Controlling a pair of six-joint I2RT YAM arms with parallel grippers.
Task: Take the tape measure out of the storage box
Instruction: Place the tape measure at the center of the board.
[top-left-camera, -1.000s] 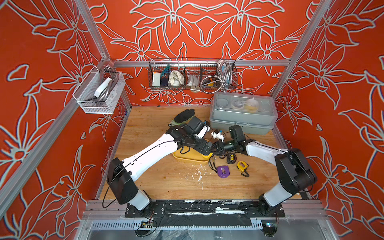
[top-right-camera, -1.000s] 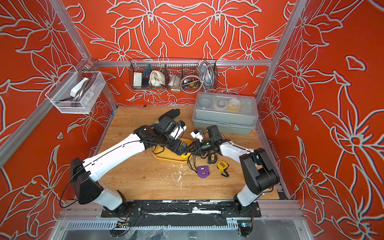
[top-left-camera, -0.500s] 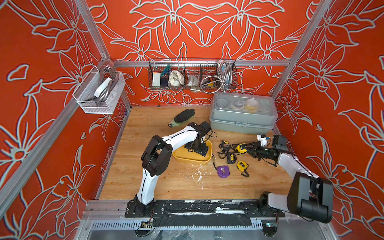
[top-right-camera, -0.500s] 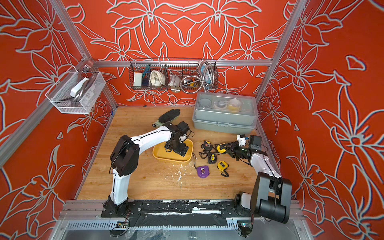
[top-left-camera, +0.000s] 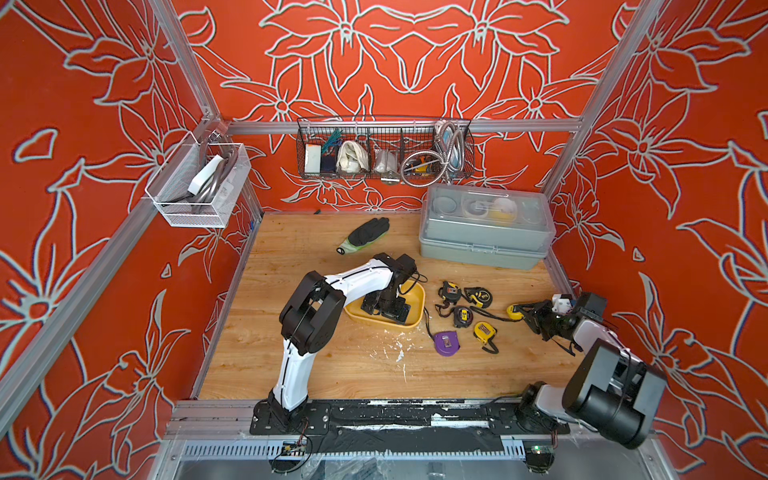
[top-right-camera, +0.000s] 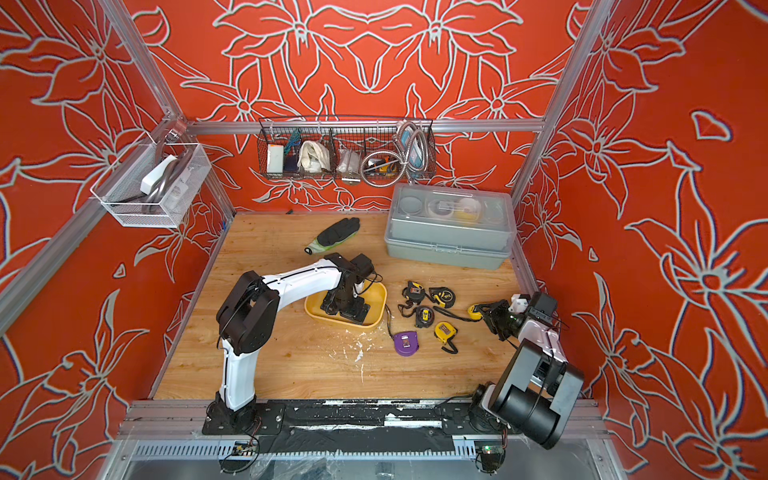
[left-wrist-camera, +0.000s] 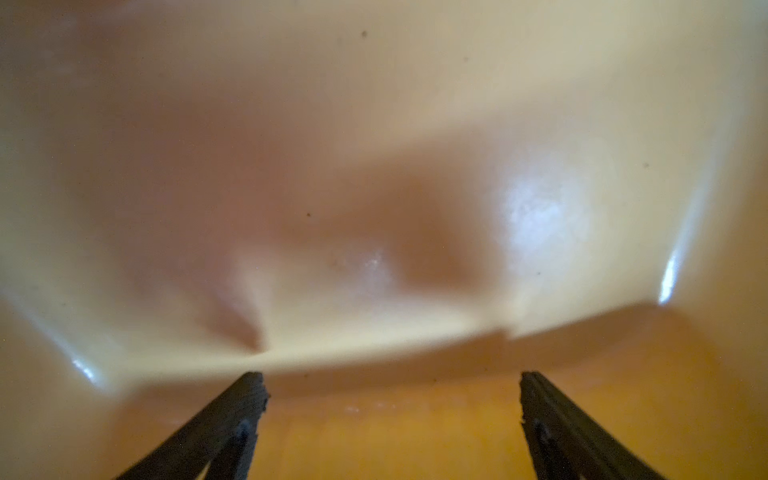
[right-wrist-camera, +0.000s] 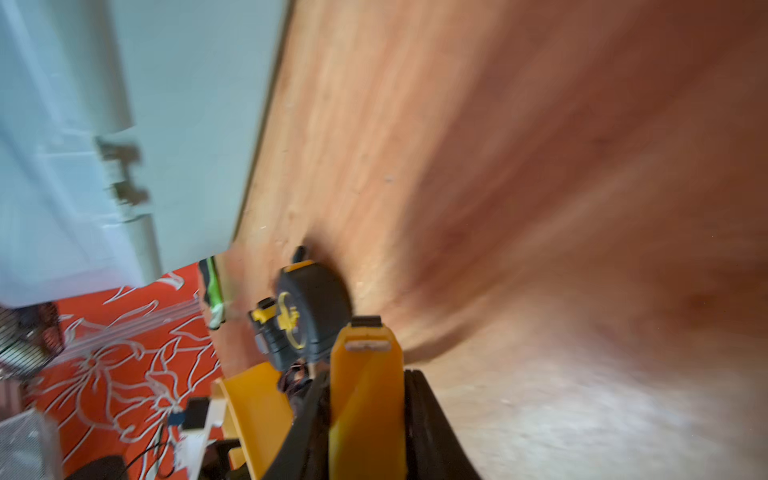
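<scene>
The yellow storage box (top-left-camera: 417, 291) (top-right-camera: 379, 291) sits mid-table. My left gripper (top-left-camera: 384, 309) (top-right-camera: 347, 309) reaches down into it. In the left wrist view the left gripper (left-wrist-camera: 390, 378) is open, with only the box's bare yellow floor and wall (left-wrist-camera: 374, 124) between its fingers. At the table's right side my right gripper (top-left-camera: 524, 314) (top-right-camera: 487, 314) is shut on a yellow tape measure (top-left-camera: 514, 311) (top-right-camera: 475, 311), whose black strap trails left. In the right wrist view the yellow tape measure (right-wrist-camera: 365, 415) is clamped between the black fingers (right-wrist-camera: 419, 399).
Several other tape measures lie right of the box: black-and-yellow ones (top-left-camera: 451, 291) (top-left-camera: 480, 296) (right-wrist-camera: 309, 307), a yellow one (top-left-camera: 484, 331) and a purple one (top-left-camera: 446, 343). A grey case (top-left-camera: 486, 232) stands at the back right. A black glove (top-left-camera: 365, 235) lies behind the box. Wire baskets (top-left-camera: 384, 151) (top-left-camera: 199, 183) hang on the walls.
My right gripper has moved from beside the box to the table's right side with the yellow tape measure. The left arm has folded at the elbow; its gripper has come down into the box.
</scene>
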